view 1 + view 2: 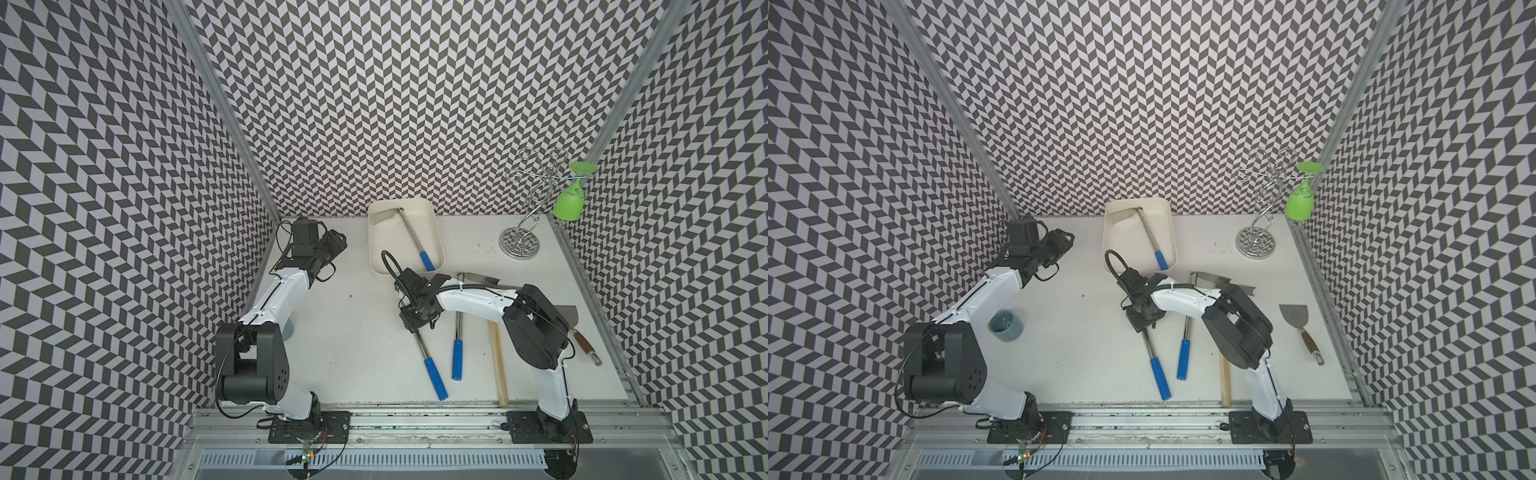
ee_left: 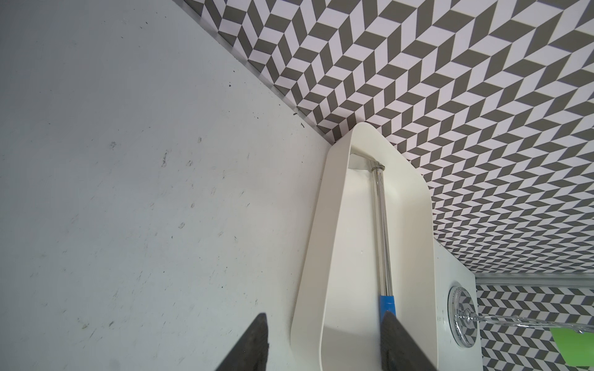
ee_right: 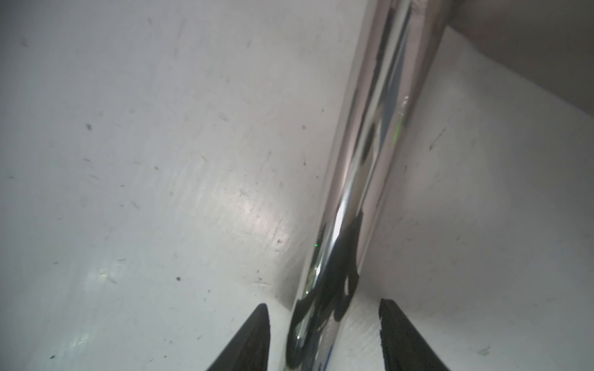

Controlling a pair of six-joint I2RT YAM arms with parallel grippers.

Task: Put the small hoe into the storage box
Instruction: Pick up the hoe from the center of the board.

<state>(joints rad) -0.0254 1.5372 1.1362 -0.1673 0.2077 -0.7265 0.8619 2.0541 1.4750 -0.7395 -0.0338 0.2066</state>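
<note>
Jaws of the right gripper (image 3: 323,308) stand apart on either side of a chrome shaft. I see a gap on both sides, so nothing is clamped. In both top views that gripper (image 1: 415,322) (image 1: 1144,322) points down at the white table (image 1: 353,332). It sits low over the shaft of a blue-handled tool (image 1: 435,378) that lies flat near the front edge of the storage box (image 1: 384,245). The gripper hides the tool's head, so I cannot name it more closely.

A small hoe (image 1: 411,235) lies inside the storage box, blade at the far end by the back wall, blue grip at the near end against the rim.

The left gripper (image 1: 334,245) hangs released by the left wall, close to the box, and its wrist view shows nothing between its fingers (image 2: 257,340).

Just beside the straddled tool, toward the right arm, lies another blue-handled tool (image 1: 457,357) with a flat metal blade at its far end. Beyond it are a wooden stick (image 1: 498,365) and a brown-handled scraper (image 1: 1296,316).

In the far corner on that side a chrome rack (image 1: 519,245) carries a green glass (image 1: 568,203) upside down. A grey cup (image 1: 1005,326) stands beside the left arm.
</note>
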